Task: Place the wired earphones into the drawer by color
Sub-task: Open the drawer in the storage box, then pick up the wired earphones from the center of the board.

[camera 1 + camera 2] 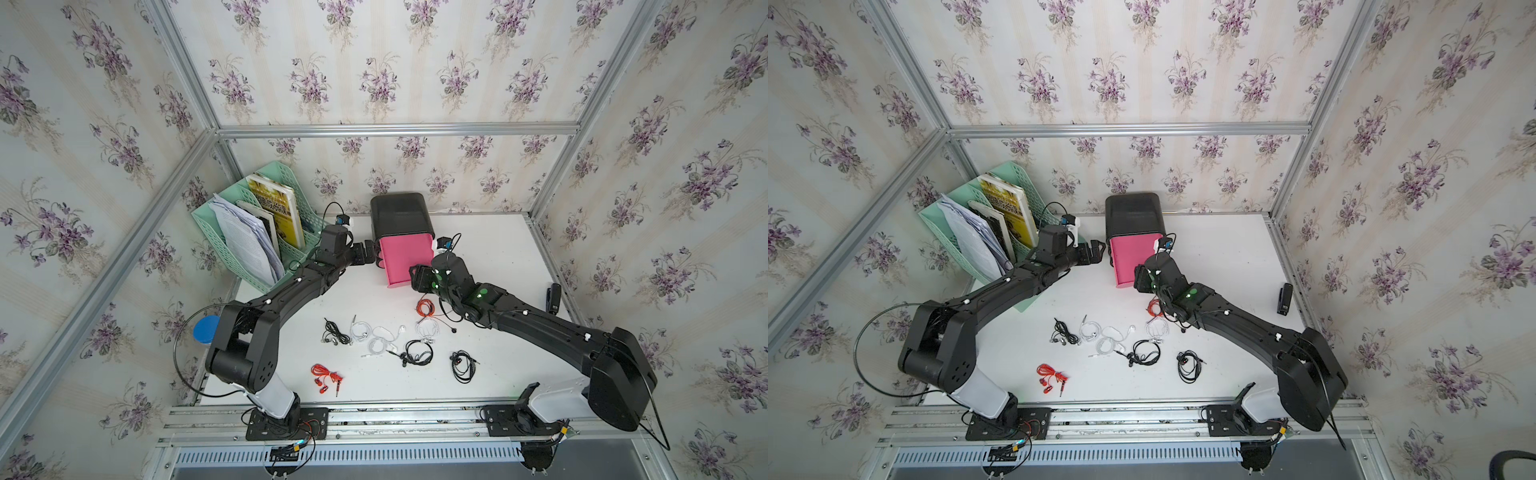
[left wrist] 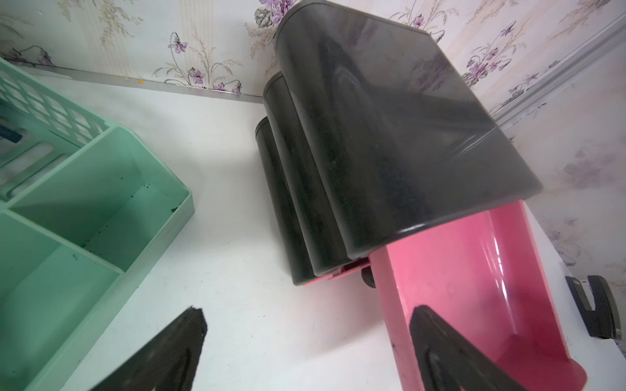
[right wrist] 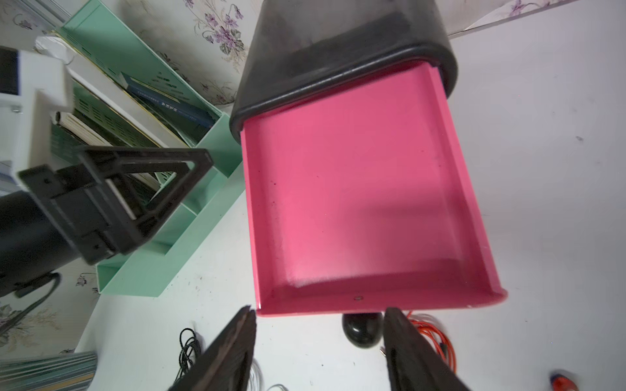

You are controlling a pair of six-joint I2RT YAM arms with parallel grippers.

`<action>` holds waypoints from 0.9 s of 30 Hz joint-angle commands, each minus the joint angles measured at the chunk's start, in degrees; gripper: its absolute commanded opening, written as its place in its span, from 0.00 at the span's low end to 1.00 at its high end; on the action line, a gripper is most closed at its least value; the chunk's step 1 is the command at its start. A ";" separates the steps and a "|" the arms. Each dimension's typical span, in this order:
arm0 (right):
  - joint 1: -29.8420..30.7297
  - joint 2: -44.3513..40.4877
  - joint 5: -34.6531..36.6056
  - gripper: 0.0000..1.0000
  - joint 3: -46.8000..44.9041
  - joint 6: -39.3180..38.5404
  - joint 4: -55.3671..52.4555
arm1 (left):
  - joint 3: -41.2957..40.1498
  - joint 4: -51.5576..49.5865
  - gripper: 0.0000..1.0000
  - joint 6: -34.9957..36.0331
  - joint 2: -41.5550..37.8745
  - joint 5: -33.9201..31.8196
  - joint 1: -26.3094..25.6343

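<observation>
The pink drawer (image 1: 405,259) (image 1: 1133,259) (image 3: 355,189) stands pulled out of a black cabinet (image 1: 401,216) and is empty. My right gripper (image 1: 419,278) (image 3: 320,318) is open at the drawer's front edge, its fingers on either side of the black knob (image 3: 360,333) without gripping it. My left gripper (image 1: 370,253) (image 2: 308,311) is open beside the cabinet's left side. Wired earphones lie on the white table: orange-red (image 1: 426,307) (image 3: 433,335) just under the right wrist, red (image 1: 326,376), black (image 1: 334,332) (image 1: 417,353) (image 1: 463,365) and white (image 1: 359,330) (image 1: 382,340) (image 1: 428,330).
A mint-green file organizer (image 1: 249,232) (image 2: 67,220) with books and papers stands at the back left, close to the left arm. A black stapler (image 1: 553,297) (image 2: 596,311) lies by the right wall. A blue lid (image 1: 206,328) sits at the table's left edge.
</observation>
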 commanded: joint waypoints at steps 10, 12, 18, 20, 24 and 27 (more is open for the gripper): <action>-2.64 -12.53 1.05 0.64 -13.44 -1.30 -4.90 | -13.36 -4.84 0.99 0.73 -18.43 3.72 -0.58; -2.90 -13.21 -0.32 0.64 -16.13 -1.26 -4.01 | -16.13 -5.02 0.99 1.56 -21.10 4.98 -0.75; -4.28 -11.56 -4.15 0.62 -20.88 0.05 -0.28 | -23.58 -4.82 0.99 5.52 -28.34 6.90 -0.83; -4.82 -10.34 -5.28 0.60 -21.76 0.36 2.11 | -26.05 -3.28 0.99 6.39 -30.35 6.92 -0.92; -6.15 -6.16 -7.56 0.58 -22.42 1.44 6.72 | -29.59 0.21 0.99 7.04 -32.59 6.74 -0.92; -6.60 -3.26 -7.78 0.56 -22.54 2.28 9.59 | -29.55 -0.28 0.99 7.69 -32.97 7.00 -0.95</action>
